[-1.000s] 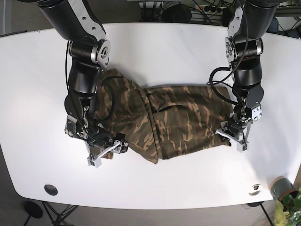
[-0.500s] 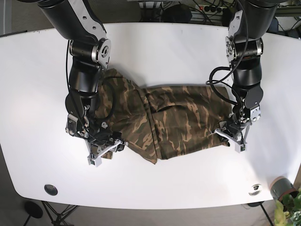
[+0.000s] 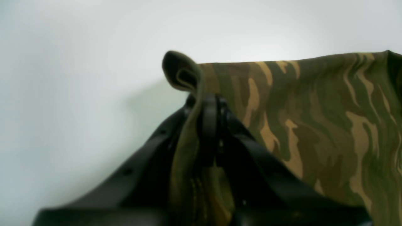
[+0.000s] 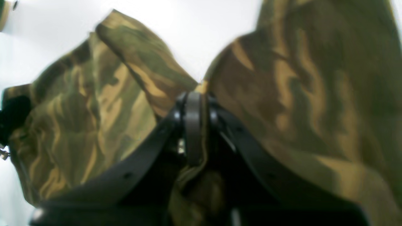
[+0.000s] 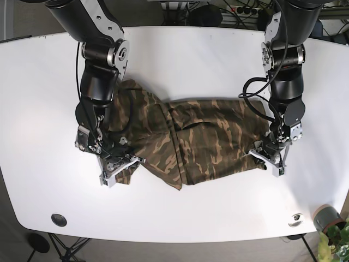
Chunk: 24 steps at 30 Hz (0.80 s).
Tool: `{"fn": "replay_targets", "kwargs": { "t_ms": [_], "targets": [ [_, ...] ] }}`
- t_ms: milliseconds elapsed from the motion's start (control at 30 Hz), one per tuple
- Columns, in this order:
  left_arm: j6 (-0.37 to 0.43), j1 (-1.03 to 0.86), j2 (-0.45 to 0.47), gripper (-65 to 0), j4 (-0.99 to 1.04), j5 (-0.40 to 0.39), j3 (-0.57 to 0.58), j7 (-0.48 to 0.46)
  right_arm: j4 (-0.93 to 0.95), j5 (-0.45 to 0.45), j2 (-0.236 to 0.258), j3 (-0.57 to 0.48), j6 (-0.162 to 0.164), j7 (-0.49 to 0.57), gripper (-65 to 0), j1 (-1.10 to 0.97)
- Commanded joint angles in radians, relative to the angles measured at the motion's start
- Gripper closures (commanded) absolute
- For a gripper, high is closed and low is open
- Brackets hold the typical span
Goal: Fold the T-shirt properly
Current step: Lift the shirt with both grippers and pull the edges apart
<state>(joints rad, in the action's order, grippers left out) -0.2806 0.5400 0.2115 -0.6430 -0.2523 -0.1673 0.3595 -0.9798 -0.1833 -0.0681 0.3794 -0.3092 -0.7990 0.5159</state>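
Base view shows the right gripper (image 5: 124,166) at about eight o'clock on the white table (image 5: 180,49), clamped tight on a corner of the camouflage T-shirt (image 5: 202,136), which lies crumpled across the middle. At four o'clock the left gripper (image 5: 265,160) pinches the shirt's opposite edge, jaws closed on cloth.

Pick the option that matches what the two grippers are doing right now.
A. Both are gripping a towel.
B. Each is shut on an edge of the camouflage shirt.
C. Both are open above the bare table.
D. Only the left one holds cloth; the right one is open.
B: the wrist views show the left gripper and the right gripper each closed with folds of the camouflage shirt pinched between the fingers.
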Motion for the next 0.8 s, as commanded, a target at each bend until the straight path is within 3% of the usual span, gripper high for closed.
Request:
{"fn": "replay_targets", "kwargs": {
  "t_ms": [0, 167, 333, 600, 767],
  "targets": [
    [-0.006, 0.036, 0.01, 0.0, -0.018, -0.008, 0.001, -0.014, -0.115, -0.018, 0.006, 0.0, -0.003, 0.019, -2.1, 0.011],
    [-0.006, 0.041, 0.035, 0.0, -0.028, -0.008, 0.002, -0.009, -0.238, -0.018, 0.014, -0.001, -0.003, -0.021, -2.1, -0.015],
    [-0.004, 0.042, 0.036, 0.0, -0.113, -0.006, 0.002, -0.004, -0.296, -0.018, 0.067, -0.003, -0.008, -0.043, -2.1, -0.009],
    [-0.001, 0.09, 0.038, 0.0, -0.26, -0.006, -0.001, 0.083, -0.296, -0.02, 0.156, -0.009, -0.014, -0.05, -2.1, 0.094],
    [-0.001, 0.136, 0.056, 0.0, -0.343, -0.006, -0.001, 0.14, -0.29, -0.02, 0.212, -0.009, -0.067, -0.05, -2.1, 0.18]
  ]
}}
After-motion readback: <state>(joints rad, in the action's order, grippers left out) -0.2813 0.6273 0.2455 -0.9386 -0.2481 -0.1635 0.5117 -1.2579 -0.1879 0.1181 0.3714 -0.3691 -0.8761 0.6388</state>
